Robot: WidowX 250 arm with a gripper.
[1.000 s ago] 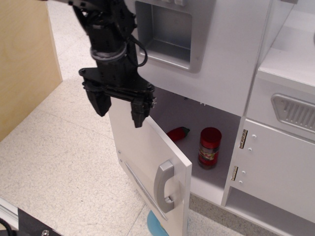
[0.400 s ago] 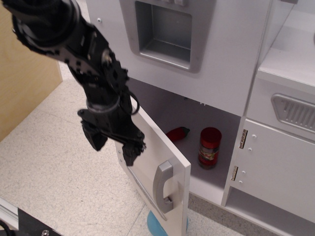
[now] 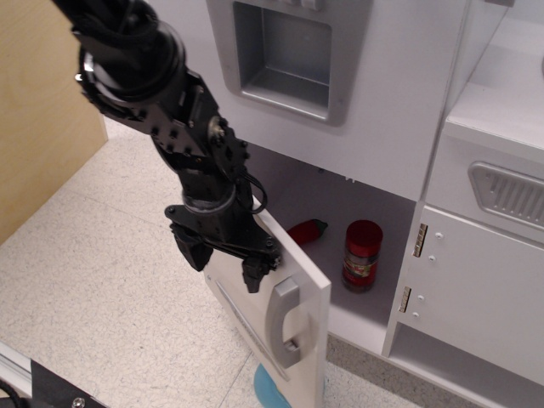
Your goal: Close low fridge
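Note:
The low fridge (image 3: 340, 221) is an open white compartment under the dispenser panel. Its white door (image 3: 285, 327) stands swung out toward the front, with the grey loop handle (image 3: 280, 321) on its outer face. My black gripper (image 3: 223, 262) hangs at the door's outer face near its top edge, left of the handle. Its two fingers (image 3: 253, 274) are spread apart and hold nothing. Whether they touch the door is unclear. A red jar (image 3: 362, 255) stands upright inside the fridge and a red toy pepper lies on its side beside it.
A white panel with a recessed grey dispenser (image 3: 285, 55) is above the fridge. A smaller white door with a grey vented panel (image 3: 506, 194) is at right. A wooden board (image 3: 42, 110) stands at left. A blue object (image 3: 270, 393) lies on the speckled floor below the door.
My gripper has come down from above the door's top edge and moved right, to the door's outer face near the handle. The door looks barely moved.

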